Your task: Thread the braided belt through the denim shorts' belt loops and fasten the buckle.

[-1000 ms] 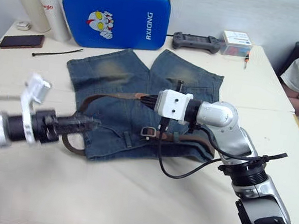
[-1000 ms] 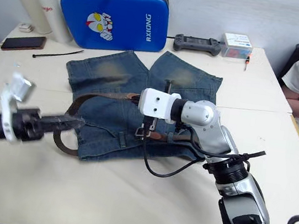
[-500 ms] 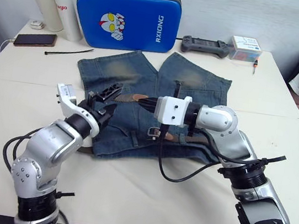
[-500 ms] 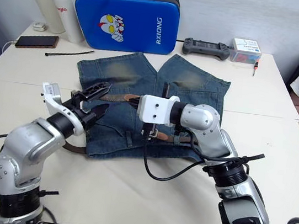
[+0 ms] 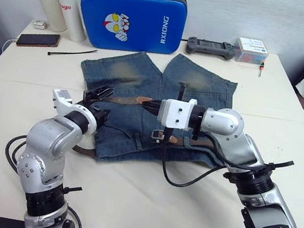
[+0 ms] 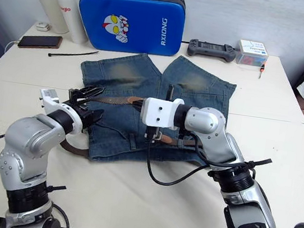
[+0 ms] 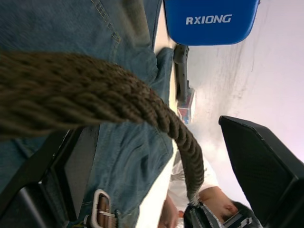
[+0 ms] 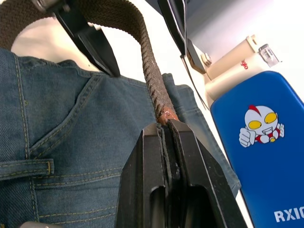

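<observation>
Two grippers worked the braided belt (image 5: 121,96) at once over the denim shorts (image 5: 144,90), which lay flat on the tabletop (image 5: 146,192) with the waistband toward the robot. The right gripper (image 8: 165,124) had its jaws closed on the belt's tan tip, clearly so in the right wrist view, holding it above the middle of the shorts. The left gripper (image 6: 85,94) sat at the shorts' left edge, where the belt bent round in a loop hanging off the denim; its jaws looked parted around the strap there, though whether they pressed on it could not be told. The buckle (image 5: 160,135) rested on the waistband near the centre, just under the right wrist.

The main risk, as I judged it, was the strap twisting or slipping: the right jaws held only the narrow tip, so a sideways tug from the left arm could pull it free. The slack bend at the left edge could also catch on the hem and drag the shorts, shifting the belt loops (image 5: 137,141) out of line.
</observation>
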Action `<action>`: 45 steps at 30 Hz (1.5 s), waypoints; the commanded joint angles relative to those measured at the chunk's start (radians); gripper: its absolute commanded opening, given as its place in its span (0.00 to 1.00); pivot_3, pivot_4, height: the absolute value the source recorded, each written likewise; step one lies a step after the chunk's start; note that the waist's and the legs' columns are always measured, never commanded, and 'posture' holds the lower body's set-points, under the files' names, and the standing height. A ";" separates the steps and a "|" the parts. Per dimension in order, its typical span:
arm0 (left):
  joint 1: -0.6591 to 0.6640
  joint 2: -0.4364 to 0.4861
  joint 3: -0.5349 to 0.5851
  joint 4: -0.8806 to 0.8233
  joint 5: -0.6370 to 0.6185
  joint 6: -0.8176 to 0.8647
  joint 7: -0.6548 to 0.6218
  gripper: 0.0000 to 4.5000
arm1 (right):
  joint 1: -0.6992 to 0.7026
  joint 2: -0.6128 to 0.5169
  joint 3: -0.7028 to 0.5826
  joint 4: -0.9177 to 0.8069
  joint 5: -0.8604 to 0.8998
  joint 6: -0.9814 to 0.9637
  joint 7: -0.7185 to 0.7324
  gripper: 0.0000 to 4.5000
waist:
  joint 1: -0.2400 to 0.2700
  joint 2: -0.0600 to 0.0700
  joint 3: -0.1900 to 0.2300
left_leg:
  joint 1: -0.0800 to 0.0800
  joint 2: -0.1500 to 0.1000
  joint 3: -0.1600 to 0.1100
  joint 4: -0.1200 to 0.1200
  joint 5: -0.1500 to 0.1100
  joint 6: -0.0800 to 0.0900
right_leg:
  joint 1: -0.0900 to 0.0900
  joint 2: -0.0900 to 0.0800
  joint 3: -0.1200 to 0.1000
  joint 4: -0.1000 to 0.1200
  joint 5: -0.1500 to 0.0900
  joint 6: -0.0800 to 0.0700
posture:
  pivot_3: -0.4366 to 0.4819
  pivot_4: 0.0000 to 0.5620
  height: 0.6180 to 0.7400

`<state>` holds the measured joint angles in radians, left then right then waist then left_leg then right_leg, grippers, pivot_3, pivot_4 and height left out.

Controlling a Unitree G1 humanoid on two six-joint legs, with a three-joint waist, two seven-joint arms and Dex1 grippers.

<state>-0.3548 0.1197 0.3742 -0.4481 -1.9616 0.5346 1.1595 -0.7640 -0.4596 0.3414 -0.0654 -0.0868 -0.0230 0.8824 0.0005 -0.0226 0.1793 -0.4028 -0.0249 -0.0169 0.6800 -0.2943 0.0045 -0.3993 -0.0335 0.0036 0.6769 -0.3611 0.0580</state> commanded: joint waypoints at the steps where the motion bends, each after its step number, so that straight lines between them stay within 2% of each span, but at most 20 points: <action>1: -0.029 -0.008 0.005 -0.004 -0.011 -0.011 -0.007 0.60 | 0.005 -0.012 -0.037 -0.053 0.017 0.009 0.000 0.00 | -0.001 0.000 0.000 | 0.000 0.000 0.000 0.000 0.000 0.000 | 0.000 0.000 0.000 0.000 0.000 0.000 | 0.48 0.27 1.00; 7: -0.061 0.005 0.039 0.021 -0.011 0.027 -0.012 0.02 | 0.016 -0.023 -0.044 -0.069 0.025 0.040 0.002 0.00 | -0.001 0.000 0.000 | 0.000 0.001 0.000 0.000 0.000 0.000 | 0.001 0.001 0.000 -0.001 0.000 0.000 | 0.48 0.27 1.00; 15: -0.080 0.024 0.080 0.064 -0.011 0.145 -0.051 0.01 | 0.008 -0.044 -0.058 -0.055 0.023 0.033 -0.010 0.00 | 0.000 0.000 0.000 | 0.000 0.001 0.000 0.000 0.000 0.000 | 0.001 0.001 0.000 -0.001 0.000 0.000 | 0.48 0.27 1.00; 18: -0.099 0.038 0.095 0.095 -0.011 0.181 -0.063 0.01 | 0.008 -0.040 -0.076 -0.065 0.071 0.078 0.005 0.00 | 0.000 0.000 0.000 | 0.000 0.001 0.000 0.000 0.000 0.000 | 0.001 0.001 0.000 -0.002 0.000 0.000 | 0.48 0.27 1.00; 20: -0.117 0.054 0.110 0.126 -0.011 0.211 -0.075 0.00 | 0.007 -0.054 -0.099 -0.070 0.103 0.094 0.018 0.15 | 0.000 0.000 0.000 | 0.000 0.001 -0.001 0.000 0.000 -0.001 | 0.001 0.001 0.000 -0.002 0.000 0.000 | 0.48 0.27 1.00; 21: -0.124 0.058 0.116 0.138 -0.011 0.221 -0.078 0.00 | 0.007 -0.061 -0.108 -0.070 0.113 0.099 0.024 0.20 | 0.000 0.000 0.000 | 0.000 0.001 -0.001 0.000 0.000 0.000 | 0.001 0.001 0.000 -0.002 0.000 0.000 | 0.48 0.27 1.00; 28: -0.149 0.088 0.150 0.203 -0.011 0.302 -0.112 0.00 | 0.031 -0.137 -0.157 -0.105 0.158 0.142 0.087 0.95 | 0.002 0.000 0.000 | 0.000 0.001 -0.001 -0.001 -0.001 0.000 | 0.002 0.001 -0.001 -0.003 0.000 0.000 | 0.48 0.27 1.00; 29: -0.148 0.114 0.156 0.218 -0.011 0.340 -0.140 0.00 | 0.042 -0.160 -0.169 -0.126 0.192 0.191 0.117 0.98 | 0.002 0.000 0.000 | 0.000 0.001 -0.001 -0.001 -0.001 0.000 | 0.002 0.001 -0.001 -0.004 0.000 0.000 | 0.48 0.27 1.00; 33: -0.136 0.194 0.177 0.263 -0.011 0.472 -0.265 0.00 | 0.087 -0.241 -0.190 -0.206 0.290 0.344 0.199 0.98 | 0.001 0.000 0.001 | 0.000 0.001 -0.001 -0.002 -0.001 -0.001 | 0.002 0.001 -0.001 -0.004 0.000 0.000 | 0.48 0.27 1.00; 36: -0.117 0.216 0.180 0.277 -0.011 0.527 -0.338 0.00 | 0.116 -0.281 -0.184 -0.253 0.338 0.446 0.230 0.98 | 0.000 0.000 0.001 | 0.001 0.001 -0.001 -0.003 -0.001 -0.001 | 0.002 0.001 -0.001 -0.004 0.000 0.000 | 0.48 0.27 1.00; 41: -0.037 0.121 0.126 0.179 -0.011 0.468 -0.312 0.00 | 0.152 -0.312 -0.149 -0.275 0.316 0.498 0.232 0.98 | 0.003 0.000 0.001 | 0.001 0.001 -0.001 -0.003 -0.001 0.000 | 0.003 0.000 -0.001 -0.006 0.000 0.000 | 0.48 0.27 1.00; 45: 0.041 0.104 0.105 0.119 -0.011 0.403 -0.252 0.00 | 0.160 -0.325 -0.146 -0.292 0.326 0.531 0.241 0.98 | 0.000 0.000 0.001 | 0.001 0.001 -0.001 -0.003 -0.001 0.000 | 0.003 0.000 -0.001 -0.006 0.000 0.000 | 0.48 0.27 1.00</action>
<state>-0.3400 0.2178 0.4811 -0.2719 -1.9641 0.9714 0.8829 -0.6034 -0.7711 0.2092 -0.3180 0.2240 0.4999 1.1174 0.0010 -0.0225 0.1802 -0.4014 -0.0234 -0.0183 0.6766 -0.2956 0.0037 -0.3964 -0.0328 0.0030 0.6709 -0.3608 0.0584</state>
